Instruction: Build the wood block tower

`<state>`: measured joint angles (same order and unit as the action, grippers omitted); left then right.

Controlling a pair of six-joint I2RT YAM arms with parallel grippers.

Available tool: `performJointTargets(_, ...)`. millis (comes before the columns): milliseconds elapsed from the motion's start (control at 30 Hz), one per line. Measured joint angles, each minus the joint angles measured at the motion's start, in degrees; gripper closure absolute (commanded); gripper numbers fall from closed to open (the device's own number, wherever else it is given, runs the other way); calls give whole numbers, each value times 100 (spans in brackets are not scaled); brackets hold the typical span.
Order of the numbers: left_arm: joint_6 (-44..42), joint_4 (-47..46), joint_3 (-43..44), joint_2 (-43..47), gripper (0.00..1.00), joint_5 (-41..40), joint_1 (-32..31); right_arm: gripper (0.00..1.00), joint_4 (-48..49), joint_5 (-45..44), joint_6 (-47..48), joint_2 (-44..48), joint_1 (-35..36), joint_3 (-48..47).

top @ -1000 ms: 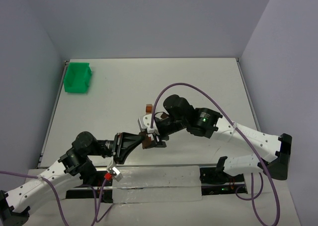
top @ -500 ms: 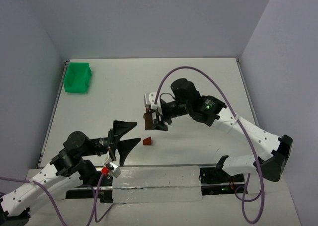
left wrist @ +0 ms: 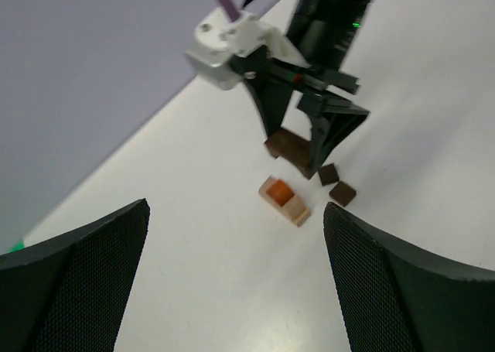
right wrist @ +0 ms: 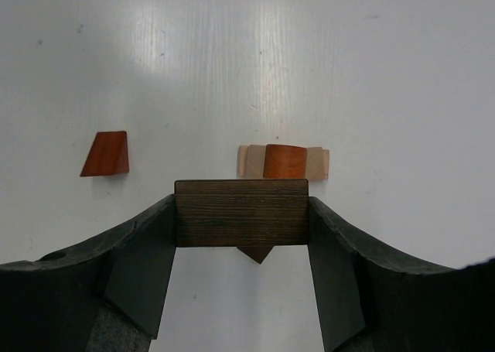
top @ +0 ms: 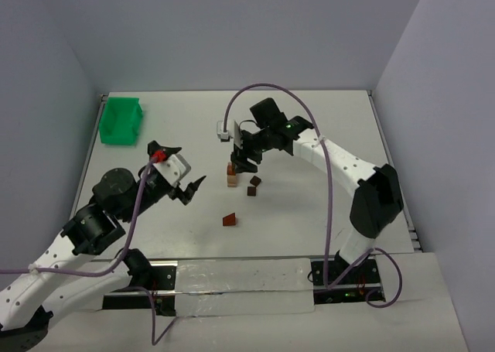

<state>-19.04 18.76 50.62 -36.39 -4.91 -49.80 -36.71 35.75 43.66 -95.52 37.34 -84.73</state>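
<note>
My right gripper [top: 243,160] [right wrist: 241,213] is shut on a flat dark brown block [right wrist: 241,205] [left wrist: 290,146] and holds it in the air, just near of a small stack. That stack is a light tan block [right wrist: 319,163] [top: 231,182] with a reddish-brown block [right wrist: 285,162] [left wrist: 278,190] on top. Two small dark brown cubes [left wrist: 343,193] [top: 253,186] lie right of the stack, one peeking out under the held block [right wrist: 255,253]. A reddish-brown wedge [top: 230,220] [right wrist: 106,153] lies alone on the table. My left gripper [top: 182,186] [left wrist: 236,290] stands wide open and empty, left of the blocks.
A bright green tray [top: 121,121] sits at the far left corner of the white table [top: 325,128]. The right arm [top: 340,162] reaches across the table's right half, its purple cable arching overhead. Grey walls enclose the table on three sides.
My left gripper opened, left the wedge on the table, then lifted and drew back to the left. My right gripper carried the dark block farther away, up to the stack.
</note>
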Motion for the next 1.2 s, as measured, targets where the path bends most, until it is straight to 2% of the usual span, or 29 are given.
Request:
performJointTargets(133,941,917,475,-468,1,259,1134,76,-58,-58,119,-613,-48,-160)
performJointTargets(300,1734,1739,823,-1196,1,1180,2638,76,-4,-64,95,-1036,-52,-390)
performJointTargets(567,2434,1897,862,-1689,1,2225,3660,76,388,-60,-153,-1081,-52,-386)
performJointTargets(900,2809,1655,865,-1766,1,2931,3989,76,929,-56,-417,-1116,-52,-259)
performJointTargets(1200,2839,1664,973,-1991,1,3007,3995,77,1101,-11,-470,-1235,-52,29)
